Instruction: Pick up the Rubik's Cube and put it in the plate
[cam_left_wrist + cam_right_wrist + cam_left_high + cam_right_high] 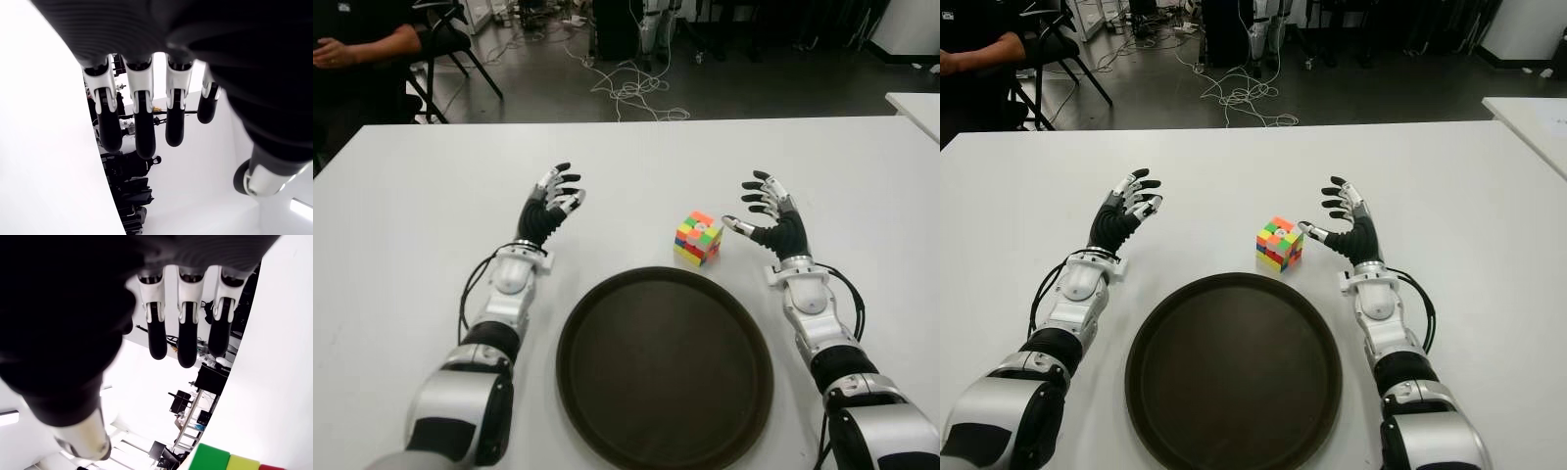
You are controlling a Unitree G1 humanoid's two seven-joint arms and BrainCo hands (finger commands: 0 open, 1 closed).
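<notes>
- Sitting on the white table [401, 225] just beyond the dark plate [607, 392], the Rubik's Cube [698, 238] is untouched.
- Right hand [769, 213] spread beside the cube, thumb near it, holding nothing.
- Left hand [551, 204] spread, well apart, empty.

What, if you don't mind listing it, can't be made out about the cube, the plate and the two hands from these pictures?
- Rubik's Cube: its far and underside faces are turned away in both eye views; the right wrist view's edge cuts it to a corner.
- Plate: its near rim is cut off by the left eye view's edge.
- Right hand: whether its thumb tip touches the cube cannot be told.
- Left hand: its palm faces away; the fingers are spread.
</notes>
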